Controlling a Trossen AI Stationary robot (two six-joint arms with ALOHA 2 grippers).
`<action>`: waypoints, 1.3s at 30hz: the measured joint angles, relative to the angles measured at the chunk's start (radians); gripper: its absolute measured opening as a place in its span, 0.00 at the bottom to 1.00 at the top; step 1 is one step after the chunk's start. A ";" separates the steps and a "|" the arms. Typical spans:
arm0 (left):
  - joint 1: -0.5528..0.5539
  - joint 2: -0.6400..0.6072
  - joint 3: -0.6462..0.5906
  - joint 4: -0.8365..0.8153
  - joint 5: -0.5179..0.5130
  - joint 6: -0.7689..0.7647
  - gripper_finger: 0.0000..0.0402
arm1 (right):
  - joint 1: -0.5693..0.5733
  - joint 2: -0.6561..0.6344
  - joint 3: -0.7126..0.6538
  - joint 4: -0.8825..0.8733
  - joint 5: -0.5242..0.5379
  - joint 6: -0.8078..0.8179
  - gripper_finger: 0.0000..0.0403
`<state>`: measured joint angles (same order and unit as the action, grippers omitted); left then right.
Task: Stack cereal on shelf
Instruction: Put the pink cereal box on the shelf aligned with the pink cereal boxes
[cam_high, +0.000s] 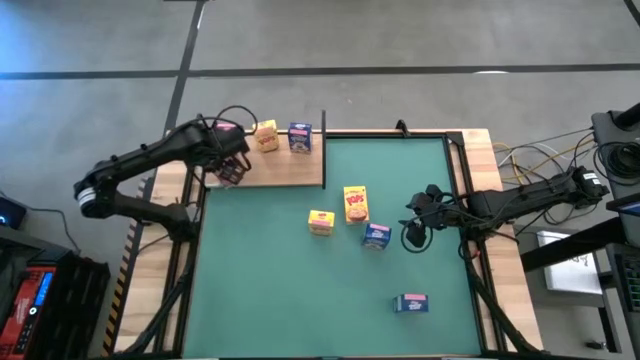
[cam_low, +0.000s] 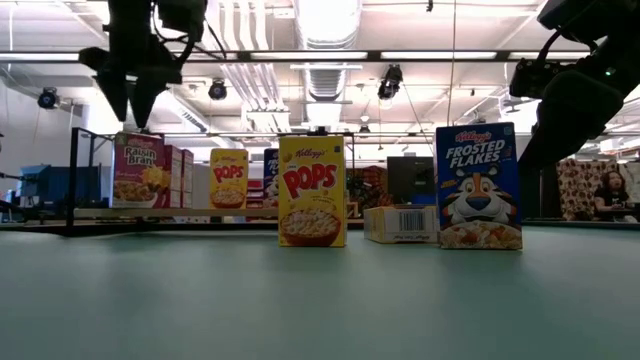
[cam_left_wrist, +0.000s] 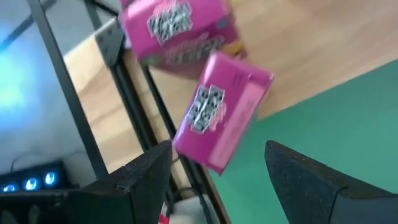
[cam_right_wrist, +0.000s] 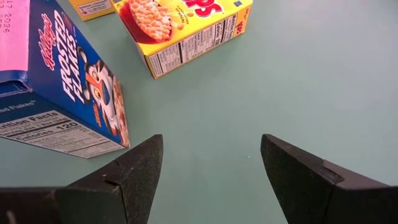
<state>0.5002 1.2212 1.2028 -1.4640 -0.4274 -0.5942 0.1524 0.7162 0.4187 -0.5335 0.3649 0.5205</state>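
Pink boxes: two of them on the wooden shelf at its left end, right under my left gripper; in the left wrist view one lies beyond the other, and I cannot tell whether they touch.
Shelf stock: a yellow box and a blue box stand near the shelf's far edge, side by side, close to its black right-hand post.
Raisin Bran box: in the low view it stands at the shelf's left end, directly under my left gripper's fingers.
Left gripper: hangs above the pink boxes, fingers parted with nothing between them.
Mat: green, carrying the loose cereal to the right of the shelf.
Pops box: yellow, lying flat near the mat's middle.
Small yellow box: stands upright just left of the Pops box.
Frosted Flakes box: blue, upright just right of the Pops box and nearest my right gripper.
Lone blue box: lies on the mat's near right part, well apart from the others.
Right gripper: low over bare mat just right of the Frosted Flakes box, fingers spread and empty, touching no box.
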 joint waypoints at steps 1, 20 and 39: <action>0.002 0.005 -0.001 -0.011 0.001 -0.015 0.60 | 0.000 0.000 0.000 0.000 0.000 0.000 0.65; 0.090 0.016 -0.008 0.074 0.134 -0.108 0.60 | 0.000 0.000 0.000 0.000 0.000 0.000 0.65; 0.123 0.053 -0.008 0.082 0.112 0.012 0.91 | 0.000 0.000 0.000 0.000 0.000 0.000 0.65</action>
<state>0.6232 1.2744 1.1946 -1.3822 -0.3153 -0.5822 0.1525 0.7162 0.4187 -0.5336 0.3649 0.5205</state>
